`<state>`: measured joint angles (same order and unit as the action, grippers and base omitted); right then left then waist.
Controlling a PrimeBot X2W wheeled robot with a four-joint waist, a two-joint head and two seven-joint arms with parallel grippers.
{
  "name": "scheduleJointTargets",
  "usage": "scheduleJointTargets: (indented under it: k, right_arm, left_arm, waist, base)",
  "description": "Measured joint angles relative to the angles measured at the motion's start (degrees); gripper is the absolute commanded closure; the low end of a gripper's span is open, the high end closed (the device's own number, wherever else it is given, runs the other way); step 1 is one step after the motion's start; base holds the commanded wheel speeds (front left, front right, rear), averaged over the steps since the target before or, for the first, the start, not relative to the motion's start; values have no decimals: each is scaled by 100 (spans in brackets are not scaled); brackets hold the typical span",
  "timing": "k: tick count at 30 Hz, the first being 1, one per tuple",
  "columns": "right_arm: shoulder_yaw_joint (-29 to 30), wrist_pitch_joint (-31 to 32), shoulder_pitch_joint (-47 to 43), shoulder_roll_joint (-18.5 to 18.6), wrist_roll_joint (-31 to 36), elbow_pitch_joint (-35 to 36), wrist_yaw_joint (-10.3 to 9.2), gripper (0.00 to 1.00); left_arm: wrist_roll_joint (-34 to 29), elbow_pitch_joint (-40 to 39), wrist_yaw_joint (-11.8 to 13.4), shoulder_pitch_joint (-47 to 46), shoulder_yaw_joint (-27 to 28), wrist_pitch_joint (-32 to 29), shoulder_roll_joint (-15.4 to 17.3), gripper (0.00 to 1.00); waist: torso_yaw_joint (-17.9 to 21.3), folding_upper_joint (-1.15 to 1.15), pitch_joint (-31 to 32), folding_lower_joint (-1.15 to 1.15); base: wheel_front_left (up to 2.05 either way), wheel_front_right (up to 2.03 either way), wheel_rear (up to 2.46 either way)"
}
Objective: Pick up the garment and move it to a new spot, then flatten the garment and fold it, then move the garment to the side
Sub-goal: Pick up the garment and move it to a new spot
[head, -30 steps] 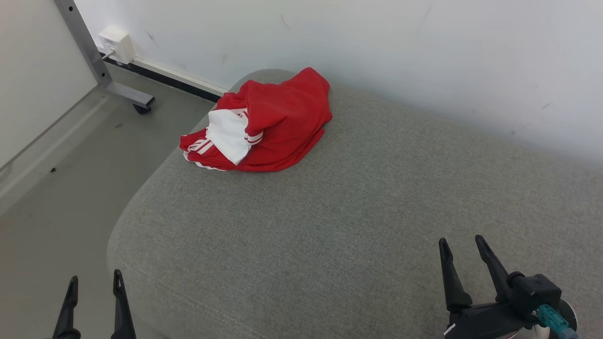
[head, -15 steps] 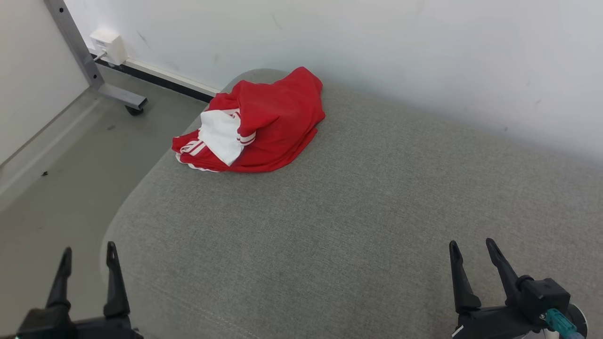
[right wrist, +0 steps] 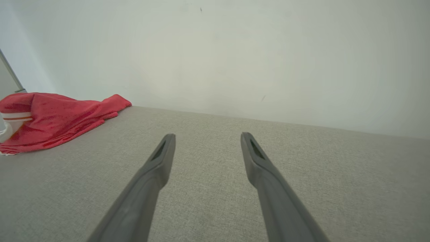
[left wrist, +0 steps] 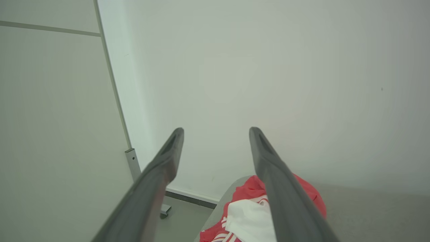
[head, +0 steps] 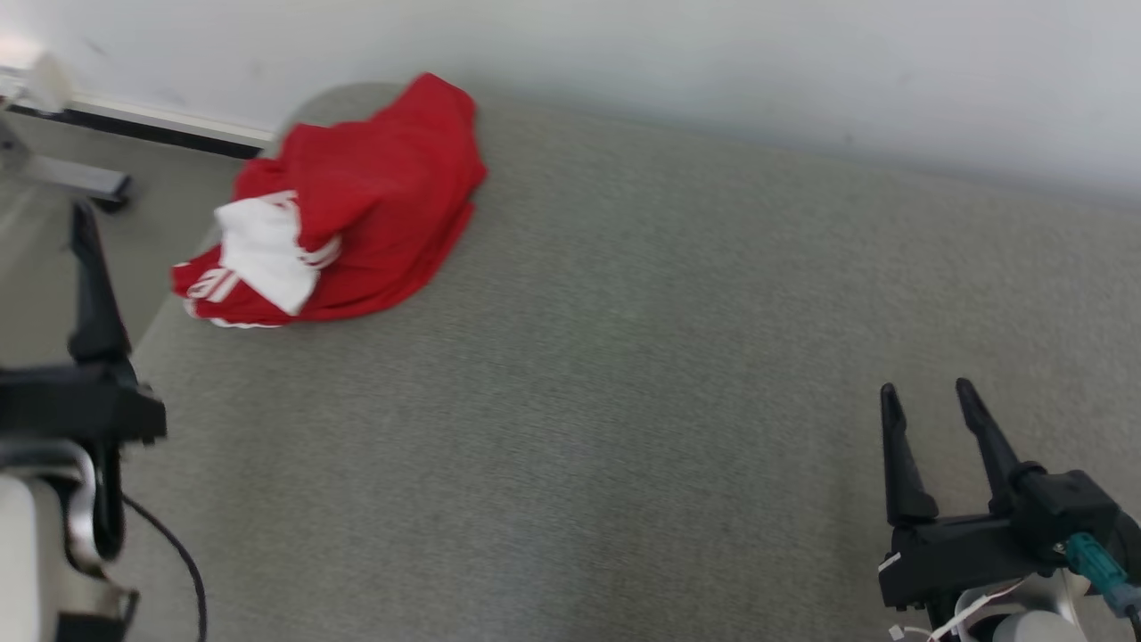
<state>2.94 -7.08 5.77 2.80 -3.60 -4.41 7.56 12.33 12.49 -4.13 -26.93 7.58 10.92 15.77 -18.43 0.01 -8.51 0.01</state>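
The garment (head: 357, 205) is a crumpled red piece with a white panel and white stripes, lying at the far left corner of the grey cushion (head: 624, 401). It also shows low between the fingers in the left wrist view (left wrist: 247, 193) and at the far left of the right wrist view (right wrist: 57, 117). My left gripper (left wrist: 216, 129) is open and empty, raised and aimed at the wall above the garment; one of its fingers (head: 87, 276) stands at the head view's left edge. My right gripper (head: 925, 388) (right wrist: 207, 135) is open and empty over the cushion's near right part, far from the garment.
A white wall (head: 713, 62) runs right behind the cushion. Left of the cushion lies grey floor (head: 36, 259) with a metal frame foot on a caster (head: 89, 185) and a dark baseboard (head: 151, 129). A black cable (head: 178, 562) hangs by my left arm.
The camera has swung, so the whole picture shifted left. My left arm has risen and come further into view; the right gripper is at the same height. The garment lies as before.
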Motion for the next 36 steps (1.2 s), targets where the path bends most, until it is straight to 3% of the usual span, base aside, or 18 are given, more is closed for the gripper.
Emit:
scheduleJointTargets:
  k: [8, 17, 22, 34, 35, 36]
  right_arm:
    - [229, -102, 174, 4, 60, 172, 0, 0]
    - [319, -179, 308, 5, 67, 264, 0, 0]
    - [335, -187, 363, 5, 69, 283, 0, 0]
    - [297, -148, 396, 4, 101, 315, 0, 0]
    - [298, -145, 397, 4, 102, 322, 0, 0]
    - [296, -143, 397, 4, 102, 327, 0, 0]
  left_arm:
    - [171, 587, -75, -1164, 90, -336, 423, 0]
    - [299, 1957, -192, -1907, -41, -962, 832, 0]
    - [374, 2586, -242, -2132, -110, -1232, 977, 0]
    - [594, 3964, -304, -2332, -636, -2674, 1055, 0]
    - [615, 3998, -312, -2339, -677, -2704, 1063, 22]
    - [672, 4035, -327, -2358, -713, -2755, 1077, 64]
  waist:
    - [741, 0, -613, 0]
    - [1412, 0, -1231, 1]
    - [1611, 1, -1431, 1]
    - [1808, 0, -1512, 0]
    - [1815, 0, -1505, 0]
    - [1821, 0, -1498, 0]
  base:
    - [0, 0, 0]
    - [0, 0, 0]
    - [0, 0, 0]
    - [0, 0, 0]
    - [0, 0, 0]
    - [0, 0, 0]
